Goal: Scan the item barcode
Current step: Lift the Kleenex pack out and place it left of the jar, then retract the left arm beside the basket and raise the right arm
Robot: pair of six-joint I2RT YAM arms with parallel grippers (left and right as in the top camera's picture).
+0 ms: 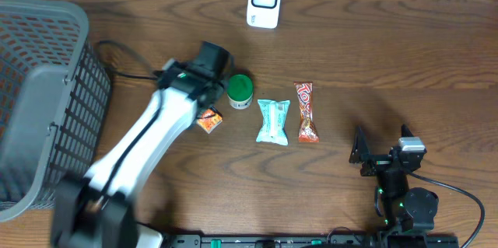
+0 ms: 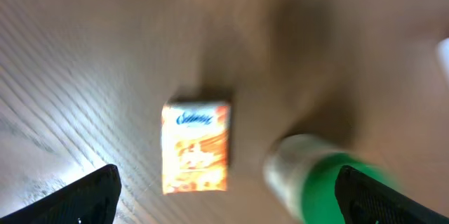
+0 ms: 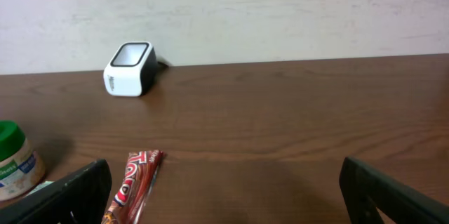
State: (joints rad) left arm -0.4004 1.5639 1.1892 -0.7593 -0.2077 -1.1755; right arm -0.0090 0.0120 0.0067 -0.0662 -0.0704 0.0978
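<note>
A green-lidded jar (image 1: pixel 240 91) stands just beside the small orange carton (image 1: pixel 208 120), which lies on the wooden table (image 1: pixel 366 46) under the left gripper (image 2: pixel 231 199). Its jaws gape wide and, through the blur, seem empty. The right gripper (image 3: pixel 235 196) is spread wide too, holding nothing.

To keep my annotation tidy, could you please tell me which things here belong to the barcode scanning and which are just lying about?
In the job: white scanner; orange box, probably the item to scan.
Lying about for now: green-lidded jar; teal packet; red candy wrapper; grey basket.
</note>
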